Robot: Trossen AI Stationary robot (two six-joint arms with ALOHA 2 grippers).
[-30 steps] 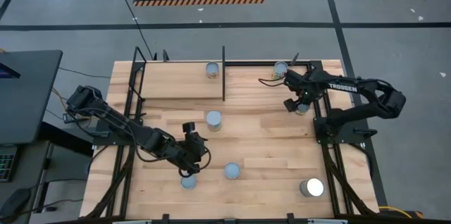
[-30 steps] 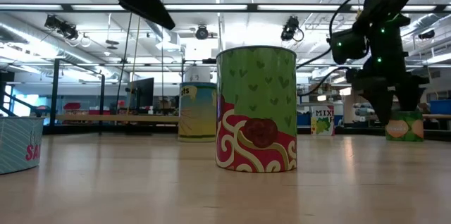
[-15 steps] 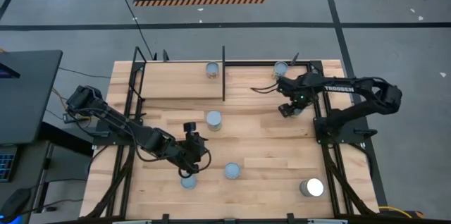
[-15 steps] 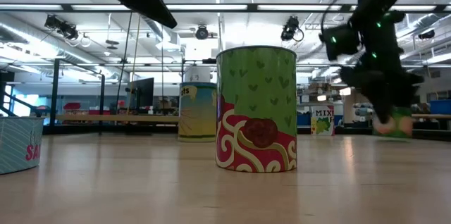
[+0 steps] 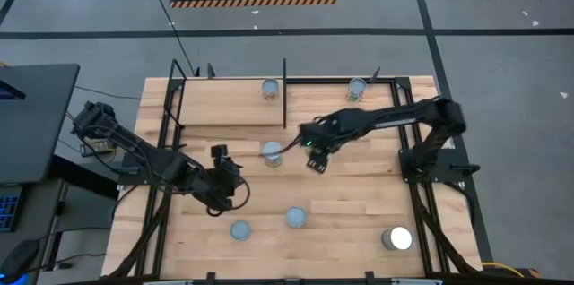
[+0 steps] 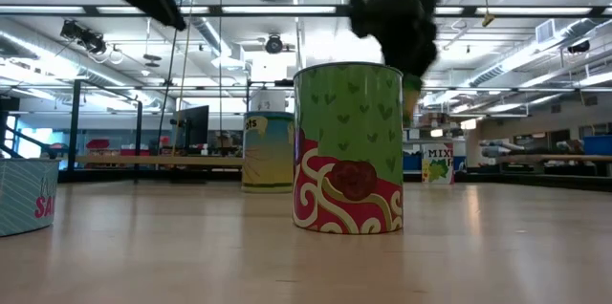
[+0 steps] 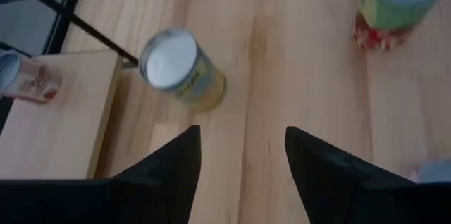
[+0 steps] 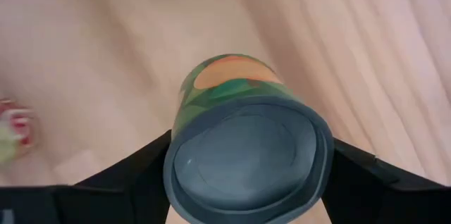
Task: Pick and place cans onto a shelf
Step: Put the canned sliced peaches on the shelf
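Observation:
My right gripper [image 5: 316, 155] hangs over the middle of the table, shut on a green and orange can [image 8: 246, 146]. My left gripper [image 5: 226, 191] [image 7: 243, 160] is open over the near left, with nothing between its fingers. A yellow-labelled can [image 5: 272, 152] [image 7: 180, 65] stands on its base just in front of the shelf [image 5: 224, 106] [image 7: 49, 111]. One can stands on the shelf at its far side, another on the table to the right of the shelf. Three more stand on the table near the front: a green and red one [image 5: 296, 217] [image 6: 346, 146], one [image 5: 239, 229] left of it, and a wider bright one [image 5: 397, 238]. My right gripper pinches the can between its two fingers, one on each side of the round wall just below the top rim [image 8: 175, 155]. The fingers come from above, pointing steeply down. The can stays upright, top toward the wrist, lifted clear of the tabletop.
Thin black posts [image 5: 285, 92] and rods [image 7: 70, 27] frame the shelf at the table's far side. Bare planks lie between the standing cans in the middle of the table. A dark monitor [image 5: 36, 115] stands off the table's left edge.
My right gripper has taken the can that stood at the far right and carried it up and toward the table's left, to the middle. My left gripper has risen and drawn back toward the left and far side, away from the near-left can.

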